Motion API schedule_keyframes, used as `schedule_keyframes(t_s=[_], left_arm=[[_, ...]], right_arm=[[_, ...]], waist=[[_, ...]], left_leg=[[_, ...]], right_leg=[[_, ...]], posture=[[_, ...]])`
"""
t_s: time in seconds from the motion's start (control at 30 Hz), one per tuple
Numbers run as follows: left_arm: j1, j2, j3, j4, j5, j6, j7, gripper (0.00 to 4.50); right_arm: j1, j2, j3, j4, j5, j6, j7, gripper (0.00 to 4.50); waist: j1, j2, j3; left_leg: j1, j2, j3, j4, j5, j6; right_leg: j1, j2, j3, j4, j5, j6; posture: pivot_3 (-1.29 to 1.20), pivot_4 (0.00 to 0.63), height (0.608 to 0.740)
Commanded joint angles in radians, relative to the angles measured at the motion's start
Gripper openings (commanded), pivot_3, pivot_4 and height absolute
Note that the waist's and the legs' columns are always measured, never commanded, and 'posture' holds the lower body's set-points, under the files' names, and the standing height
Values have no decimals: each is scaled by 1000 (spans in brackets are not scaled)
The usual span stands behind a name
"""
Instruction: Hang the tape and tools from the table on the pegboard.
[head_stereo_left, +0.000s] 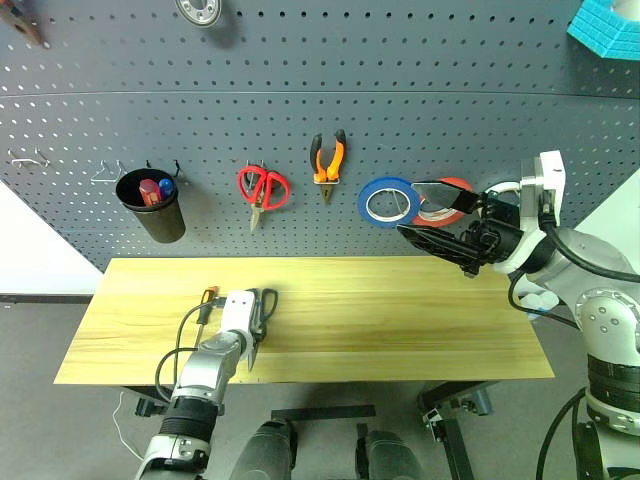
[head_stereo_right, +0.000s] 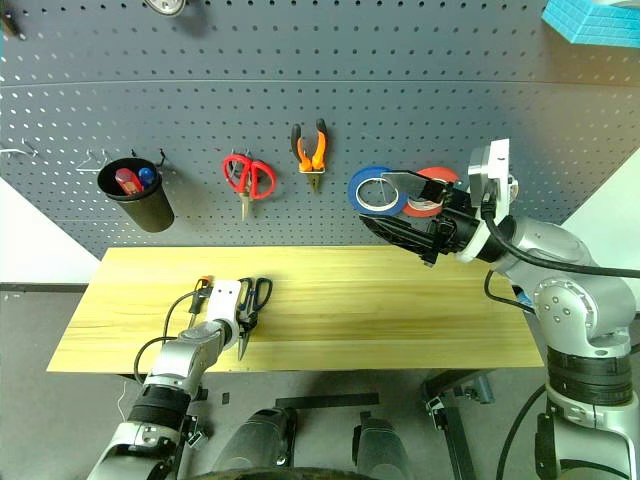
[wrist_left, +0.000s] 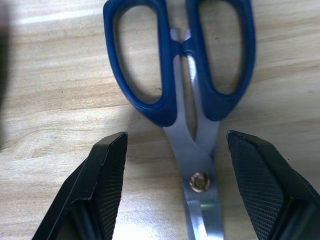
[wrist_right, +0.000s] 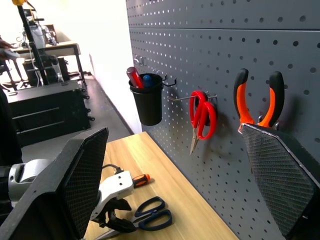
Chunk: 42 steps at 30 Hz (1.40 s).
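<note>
Dark blue-handled scissors (wrist_left: 150, 75) lie flat on the table (head_stereo_left: 400, 310) near its front left. My left gripper (wrist_left: 176, 145) is lowered over them, open, with one finger (wrist_left: 107, 175) on each side of the pivot and neither touching it. The orange-and-black screwdriver (head_stereo_left: 207, 300) lies just left of the scissors (head_stereo_left: 267, 299). The orange-handled pliers (head_stereo_left: 328, 160) hang on the pegboard (head_stereo_left: 450, 100). A pale ring of tape (head_stereo_left: 198, 10) hangs at the pegboard's top edge. My right gripper (head_stereo_left: 407, 207) is held up, open and empty, in front of the board.
On the pegboard hang red-handled scissors (head_stereo_left: 263, 187), a blue roll (head_stereo_left: 388, 202), a red roll (head_stereo_left: 452, 187) partly behind my right gripper, and a black cup (head_stereo_left: 152, 205) with pens. Bare hooks (head_stereo_left: 30, 158) are at the far left. A teal block (head_stereo_left: 610, 25) is at the top right.
</note>
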Motion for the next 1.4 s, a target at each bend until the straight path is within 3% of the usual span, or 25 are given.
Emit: schedule_keyframes(t_s=[0.03, 0.33, 0.83, 0.97, 1.13, 1.23, 1.4], left_arm=[[-25, -7, 12, 43, 9, -13, 7, 3320], [-82, -55, 19, 184, 1, -43, 3, 3320], [-79, -106, 127, 204, -28, 70, 74, 3320], [-72, -112, 116, 208, -14, 124, 99, 2437], [-70, -121, 120, 201, -12, 167, 111, 892], [-70, -125, 122, 203, -11, 181, 116, 659], [-69, -130, 121, 196, -10, 186, 120, 654]], right_arm=[[-12, -5, -21, -36, 12, -14, -10, 4471], [-4, -20, -45, -62, 27, 1, -44, 4471], [4, -27, -56, -67, 28, 0, -72, 4471], [-3, -22, -49, -62, 23, -4, -74, 4500], [-13, -19, -41, -55, 18, -8, -74, 4500], [-19, -17, -38, -52, 15, -12, -75, 4500], [-15, -13, -37, -54, 13, -16, -79, 4500]], waist=[[0, 0, 0], [-1, 6, -4], [-12, 10, -6], [-27, 13, -8], [-28, 18, -11], [-28, 18, -11], [-28, 18, -11]], left_leg=[[0, 0, 0, 0, 0, 0], [1, -1, 0, 1, 0, 0], [2, -1, 0, 2, 0, 0], [3, -1, 0, 2, 0, 0], [8, -2, 0, 1, 0, 0], [15, -3, -1, 1, -1, 1], [18, -6, -1, 0, -2, 3]], right_leg=[[0, 0, 0, 0, 0, 0], [1, -1, 0, 1, 0, 0], [2, -1, 0, 2, 0, 0], [4, -1, 0, 2, 0, 1], [8, -1, 0, 1, -1, 1], [16, -1, 0, 0, -1, 2], [17, -5, 0, -3, -3, 5]], posture=[[19, 132, 738], [-20, 143, 738], [-24, 152, 738], [-21, 147, 738], [-20, 143, 738], [-18, 139, 738], [-19, 134, 738]])
